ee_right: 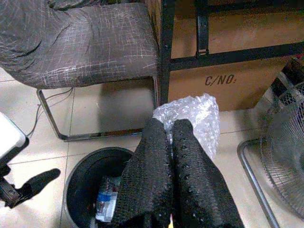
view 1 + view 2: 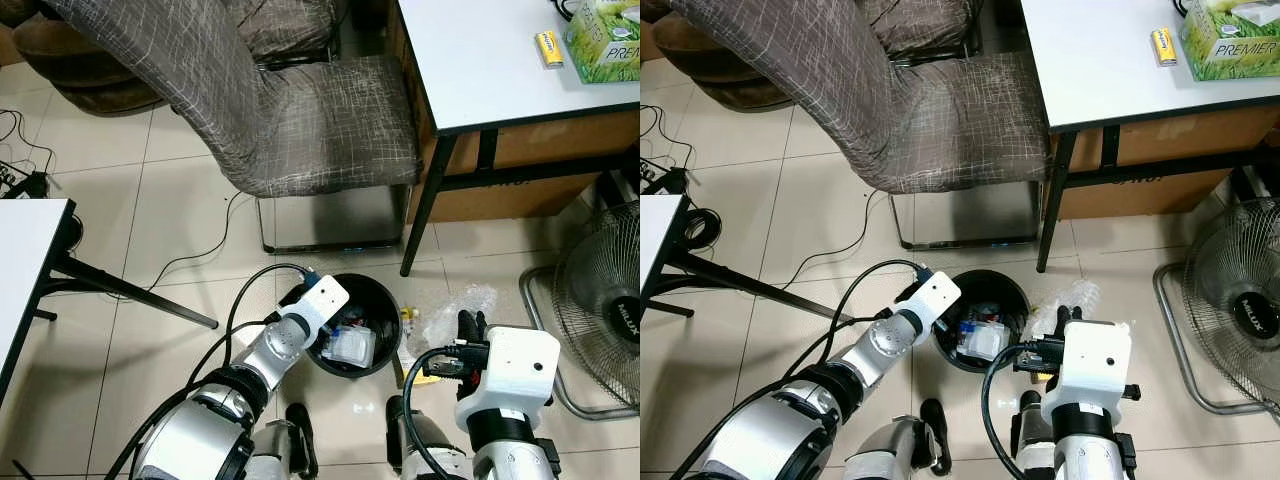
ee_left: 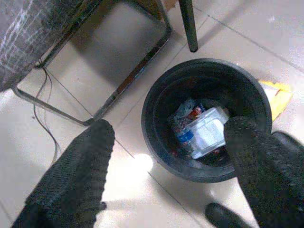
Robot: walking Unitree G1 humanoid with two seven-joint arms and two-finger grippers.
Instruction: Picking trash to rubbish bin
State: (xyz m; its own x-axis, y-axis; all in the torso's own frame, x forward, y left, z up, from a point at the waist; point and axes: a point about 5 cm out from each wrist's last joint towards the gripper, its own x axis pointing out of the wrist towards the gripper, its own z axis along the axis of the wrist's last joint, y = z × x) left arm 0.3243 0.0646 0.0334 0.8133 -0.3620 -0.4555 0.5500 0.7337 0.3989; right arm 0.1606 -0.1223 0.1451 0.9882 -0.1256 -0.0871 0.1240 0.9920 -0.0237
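A black round rubbish bin (image 2: 384,298) stands on the tiled floor below a chair, holding a clear plastic box (image 2: 350,347) and other litter. My left gripper (image 3: 168,161) hangs open over the bin's left rim, nothing between its fingers (image 3: 78,175). My right gripper (image 1: 172,137) is shut on a crumpled piece of clear bubble wrap (image 1: 194,116), held just right of the bin (image 1: 83,164). In the eye views the wrap (image 2: 455,308) sticks out beyond the right wrist (image 2: 510,375). A yellow scrap (image 3: 278,95) lies on the floor beside the bin (image 3: 159,90).
A grey fabric chair (image 2: 300,110) on a metal frame stands behind the bin. A white table (image 2: 480,60) with black legs (image 2: 425,205) and a cardboard box under it is at the right. A floor fan (image 2: 600,300) sits at far right. Cables (image 2: 190,255) trail left.
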